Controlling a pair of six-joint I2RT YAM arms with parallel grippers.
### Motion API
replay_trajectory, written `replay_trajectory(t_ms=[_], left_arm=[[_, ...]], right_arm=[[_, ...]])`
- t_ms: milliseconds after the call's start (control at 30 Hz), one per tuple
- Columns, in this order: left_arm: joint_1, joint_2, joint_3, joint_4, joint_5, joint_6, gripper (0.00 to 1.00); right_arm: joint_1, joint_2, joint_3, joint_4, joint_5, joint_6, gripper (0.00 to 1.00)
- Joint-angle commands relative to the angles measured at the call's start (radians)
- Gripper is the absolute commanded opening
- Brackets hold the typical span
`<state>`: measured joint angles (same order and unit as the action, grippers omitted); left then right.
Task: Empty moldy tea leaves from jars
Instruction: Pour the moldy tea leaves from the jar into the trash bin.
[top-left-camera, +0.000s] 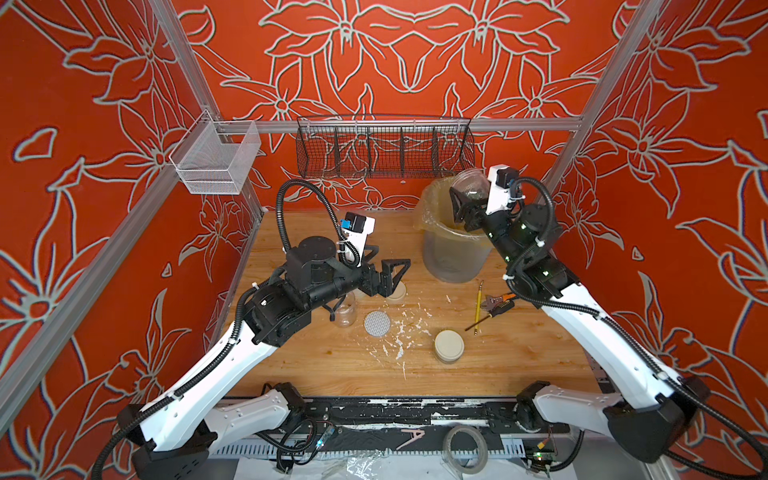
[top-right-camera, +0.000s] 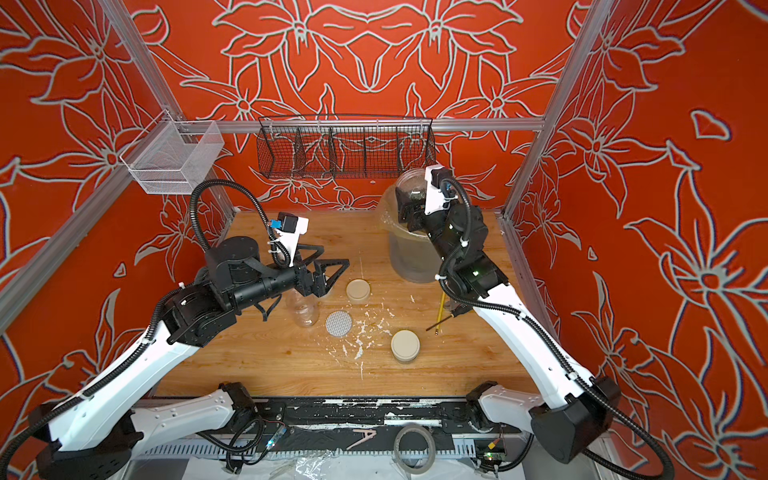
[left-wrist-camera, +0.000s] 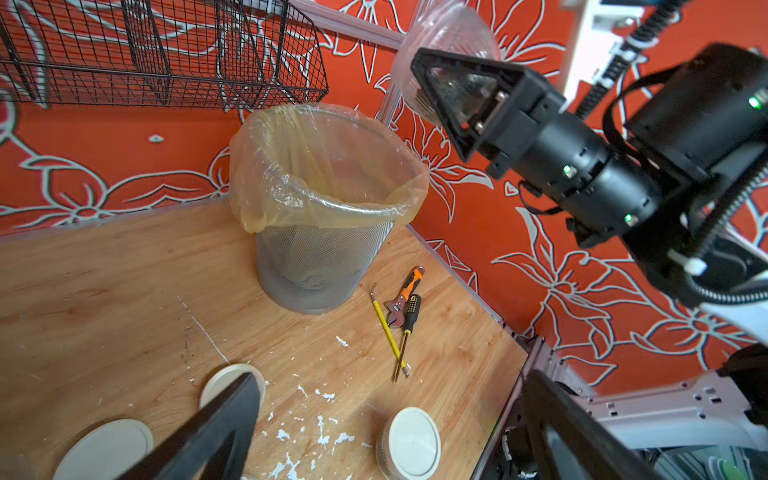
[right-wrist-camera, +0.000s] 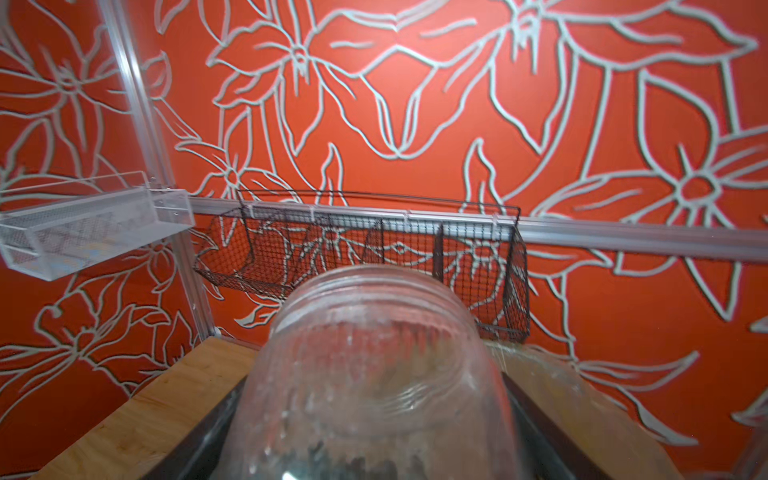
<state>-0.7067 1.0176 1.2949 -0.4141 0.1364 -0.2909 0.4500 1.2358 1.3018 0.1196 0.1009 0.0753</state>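
My right gripper (top-left-camera: 473, 199) (top-right-camera: 415, 203) (right-wrist-camera: 370, 436) is shut on a clear lidless jar (top-left-camera: 471, 180) (top-right-camera: 411, 183) (left-wrist-camera: 449, 33) (right-wrist-camera: 374, 365), held above the lined bin (top-left-camera: 453, 253) (top-right-camera: 415, 257) (left-wrist-camera: 324, 249). The jar's mouth points toward the back wall. Dark tea leaves (right-wrist-camera: 332, 457) (left-wrist-camera: 457, 89) lie at its base end, between the fingers. My left gripper (top-left-camera: 386, 262) (top-right-camera: 326, 259) (left-wrist-camera: 390, 399) hangs open over the table, holding nothing. On the table stand an empty clear jar (top-left-camera: 345, 311) (top-right-camera: 305, 311) and a squat lidded jar (top-left-camera: 449, 345) (top-right-camera: 405, 345) (left-wrist-camera: 409, 442).
A loose cream lid (top-left-camera: 397, 293) (top-right-camera: 358, 289) (left-wrist-camera: 230, 380) and a dotted white lid (top-left-camera: 377, 322) (top-right-camera: 338, 322) lie among white flakes (top-left-camera: 399, 332). A pencil (top-left-camera: 479, 305), wrench and screwdriver (left-wrist-camera: 409, 311) lie right of the bin. A black wire basket (top-left-camera: 384, 149) hangs on the back rail.
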Motion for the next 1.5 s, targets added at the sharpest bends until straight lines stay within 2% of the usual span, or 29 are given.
replay_trajectory(t_ms=[0, 233, 533, 867, 1200, 1467], left_arm=[[-0.002, -0.022, -0.009, -0.024, 0.030, 0.059, 0.97], [-0.002, -0.068, -0.024, -0.044, 0.048, 0.079, 0.97], [-0.002, -0.068, -0.029, -0.055, 0.051, 0.075, 0.97], [-0.002, -0.067, -0.025, -0.062, 0.043, 0.071, 0.97], [-0.002, -0.058, -0.019, -0.060, 0.048, 0.068, 0.97], [-0.003, -0.054, -0.016, -0.064, 0.044, 0.059, 0.97]], right_arm=[[-0.044, 0.043, 0.095, -0.110, 0.036, 0.088, 0.37], [-0.105, 0.194, 0.272, -0.321, 0.034, 0.120, 0.36], [-0.132, 0.386, 0.504, -0.565, 0.039, 0.130, 0.34], [-0.142, 0.455, 0.529, -0.593, 0.023, 0.140, 0.35], [-0.149, 0.577, 0.711, -0.801, 0.047, 0.099, 0.34], [-0.149, 0.626, 0.771, -0.858, 0.029, 0.077, 0.33]])
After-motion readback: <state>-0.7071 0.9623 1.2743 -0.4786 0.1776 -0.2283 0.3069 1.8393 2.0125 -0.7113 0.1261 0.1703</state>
